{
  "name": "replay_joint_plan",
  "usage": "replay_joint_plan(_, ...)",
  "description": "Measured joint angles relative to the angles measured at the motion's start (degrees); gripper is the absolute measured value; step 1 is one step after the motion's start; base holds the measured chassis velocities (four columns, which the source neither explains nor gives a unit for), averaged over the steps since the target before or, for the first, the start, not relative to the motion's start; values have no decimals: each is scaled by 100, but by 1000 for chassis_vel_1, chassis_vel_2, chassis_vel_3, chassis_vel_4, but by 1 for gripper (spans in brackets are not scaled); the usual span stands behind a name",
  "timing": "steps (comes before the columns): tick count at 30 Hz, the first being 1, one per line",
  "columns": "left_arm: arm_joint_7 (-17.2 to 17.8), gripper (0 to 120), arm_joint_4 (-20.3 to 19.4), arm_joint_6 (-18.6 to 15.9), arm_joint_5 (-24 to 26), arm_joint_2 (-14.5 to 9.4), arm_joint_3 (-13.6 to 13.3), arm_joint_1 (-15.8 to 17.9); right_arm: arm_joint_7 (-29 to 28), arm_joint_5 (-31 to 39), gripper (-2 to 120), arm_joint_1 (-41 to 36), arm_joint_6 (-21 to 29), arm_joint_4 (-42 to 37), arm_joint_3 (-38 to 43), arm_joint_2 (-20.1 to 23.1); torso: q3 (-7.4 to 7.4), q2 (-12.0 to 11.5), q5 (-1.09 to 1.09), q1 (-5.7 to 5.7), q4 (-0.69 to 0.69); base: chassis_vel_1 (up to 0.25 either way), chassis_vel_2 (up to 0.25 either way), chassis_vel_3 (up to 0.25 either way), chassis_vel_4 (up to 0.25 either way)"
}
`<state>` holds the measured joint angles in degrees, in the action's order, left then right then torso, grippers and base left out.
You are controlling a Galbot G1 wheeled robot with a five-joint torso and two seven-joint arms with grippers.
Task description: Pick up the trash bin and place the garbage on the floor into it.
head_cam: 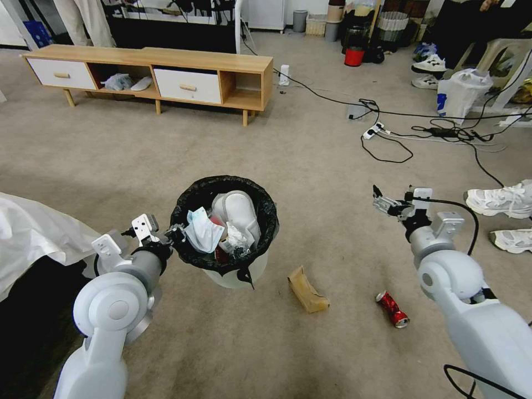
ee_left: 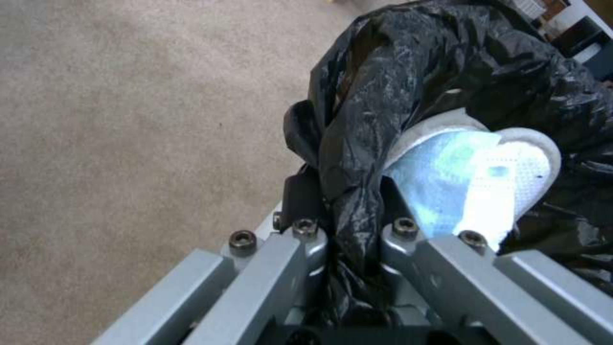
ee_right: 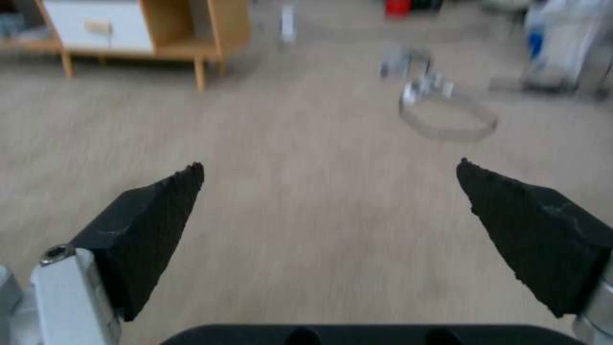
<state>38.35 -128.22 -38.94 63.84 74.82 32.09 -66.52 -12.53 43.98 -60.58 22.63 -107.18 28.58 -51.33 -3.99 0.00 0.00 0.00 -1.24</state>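
Two pieces of garbage lay on the flat beige-grey carpet floor (head_cam: pixel 310 166) just beside the small round white plastic trash bin (head_cam: pixel 239 275): a torn brown cardboard piece (head_cam: pixel 307 290) close to the bin's base on the robot's right side, and a crushed red can (head_cam: pixel 392 308) farther out on that same side, apart from the cardboard. The bin itself, lined with a crinkled black plastic bag (head_cam: pixel 194 208) folded over its rim, was gripped at the rim by the left gripper (head_cam: pixel 170 233), whose jaws were clamped tight on the folded black liner, as the left wrist view showed with the bag (ee_left: pixel 357 158) squeezed between the metal fingers (ee_left: pixel 300 249). Whether the bin touched the floor could not be told. Inside the bin sat a pale blue face mask (head_cam: pixel 202 230) draped against the side nearest the left gripper, with a white curved plastic object (head_cam: pixel 238 210) and crumpled white tissues (head_cam: pixel 237 238) beside it; the mask (ee_left: pixel 459 187) also appeared just past the clamped rim in the left wrist view. The right gripper (head_cam: pixel 386 204) hung above the carpet well to the right of the bin, holding nothing, its black fingertips (ee_right: pixel 153 225) spread wide apart over bare floor (ee_right: pixel 319 215). Black cables (head_cam: pixel 388 138) trailed over the carpet beyond the bin, and a low wooden cabinet with white drawers (head_cam: pixel 160 75) stood farther back.
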Motion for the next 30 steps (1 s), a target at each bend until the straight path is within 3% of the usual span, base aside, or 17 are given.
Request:
replay_joint_plan(2,-3,4,0,0,2,0,2,-4,101,287,100,-81,506,-13,166,140,0,0,0,0,0,0,0,0,0)
replay_joint_plan(3,-3,4,0,0,2,0,2,-4,101,287,100,-81,506,-13,166,140,0,0,0,0,0,0,0,0,0)
replay_joint_plan(5,-7,4,-16,0,17,1,12,-24,374,429,100,-300,1112,26,420,430,0,0,0,0,-1,0,0,0,0)
replay_joint_plan(6,-7,4,-16,0,17,1,12,-24,374,429,100,-300,1112,26,420,430,0,0,0,0,-1,0,0,0,0)
replay_joint_plan(8,-9,4,-26,0,19,1,21,-36,788,684,100,-610,1901,36,647,746,0,0,0,0,-1,0,0,0,0)
replay_joint_plan(10,-9,4,-30,-1,19,5,21,-37,980,570,100,-704,1950,80,678,818,0,0,-1,0,-1,0,0,0,0)
replay_joint_plan(11,-9,4,-30,-1,19,12,15,-42,1383,268,100,-828,2011,203,702,893,0,0,-1,0,0,0,0,0,0)
replay_joint_plan(18,-25,4,-32,-3,19,15,10,-66,2165,-332,100,-1096,1997,780,587,871,0,0,1,0,-1,0,0,0,0)
replay_joint_plan(30,-52,4,-36,-3,15,7,22,-80,2475,-1141,100,-932,1321,1633,2,533,0,0,-1,0,-1,0,0,0,0)
